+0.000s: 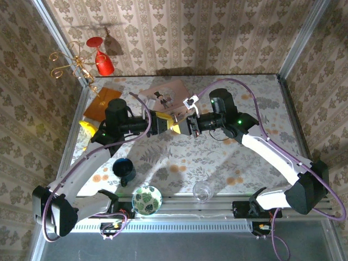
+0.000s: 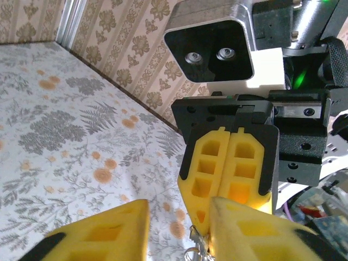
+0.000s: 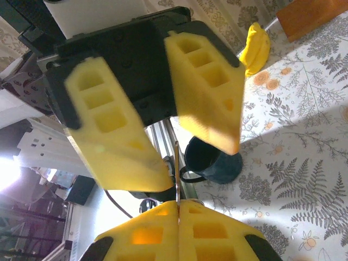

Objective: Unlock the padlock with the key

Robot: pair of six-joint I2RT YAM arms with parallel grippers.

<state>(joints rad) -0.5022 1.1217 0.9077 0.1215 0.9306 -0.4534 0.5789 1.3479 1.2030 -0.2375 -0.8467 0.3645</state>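
Both grippers meet tip to tip above the middle of the table. My right gripper (image 3: 178, 202) (image 1: 183, 126) is shut on a thin metal key (image 3: 177, 174), whose blade sticks out past its yellow pads. In the left wrist view the key (image 2: 197, 244) and its small ring hang at the right gripper's (image 2: 202, 224) tip. My left gripper (image 2: 179, 205) (image 3: 198, 163) (image 1: 168, 123) is open, with a finger on each side of the key and the blade close to one finger. I cannot make out the padlock.
A pink picture-lidded box (image 1: 169, 91) lies behind the grippers, with an orange-brown board (image 1: 102, 103) to its left. A yellow object (image 1: 86, 129) sits at the left edge. Near the front stand a dark mug (image 1: 124, 170), a green patterned bowl (image 1: 147, 199) and a clear glass (image 1: 202, 191).
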